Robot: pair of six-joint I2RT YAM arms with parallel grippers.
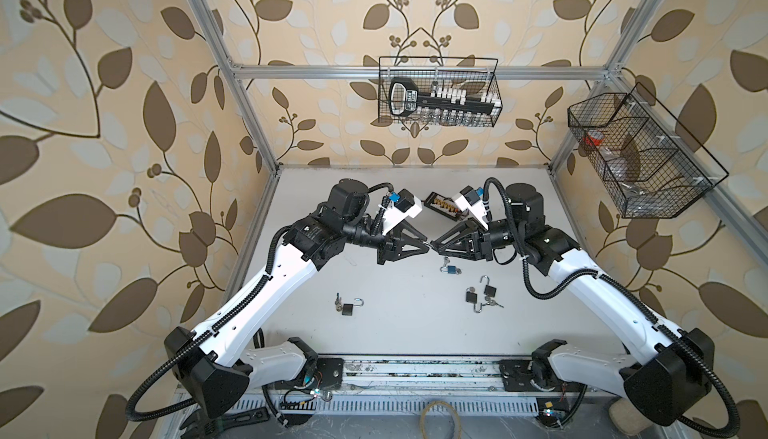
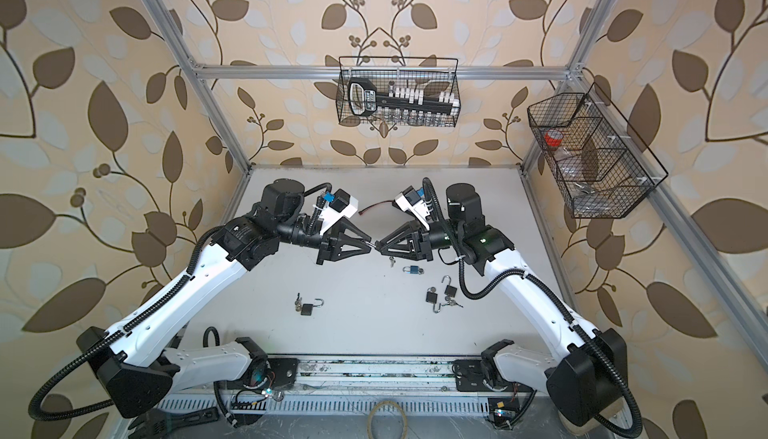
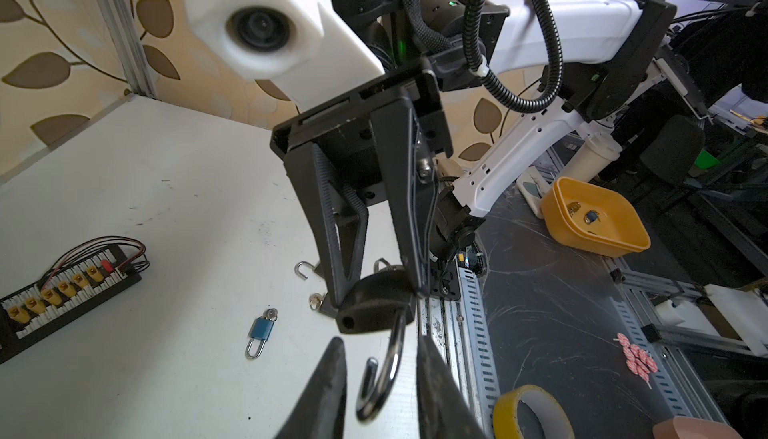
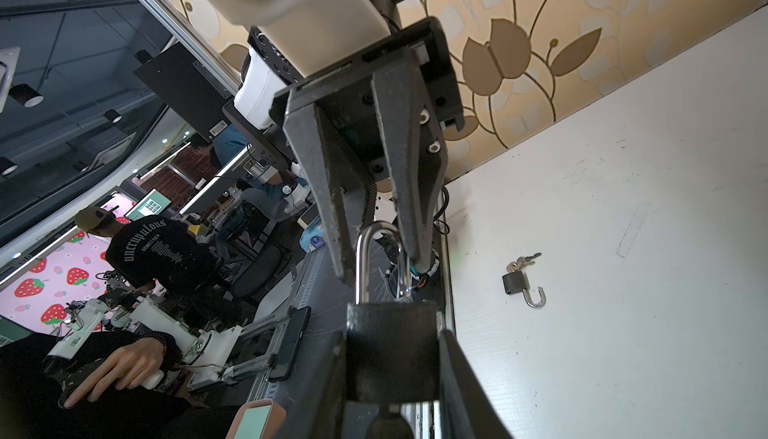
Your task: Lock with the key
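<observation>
A black padlock (image 4: 392,349) is held in the air over the middle of the table, with my right gripper (image 4: 392,353) shut on its body. Its steel shackle (image 3: 390,358) is swung open and points at my left gripper (image 3: 380,339). That gripper's jaws stand on either side of the shackle, with a thin gap at each side. In both top views the two grippers meet tip to tip (image 1: 426,242) (image 1: 435,245). A key bunch (image 1: 446,259) hangs below the held padlock; the keyhole is hidden.
On the table lie a blue padlock (image 1: 454,269), an open black padlock with keys (image 1: 347,307) at front left and two black padlocks (image 1: 471,296) (image 1: 490,290) at front right. A connector board (image 1: 446,206) sits behind the grippers. Wire baskets (image 1: 438,92) (image 1: 640,154) hang on the walls.
</observation>
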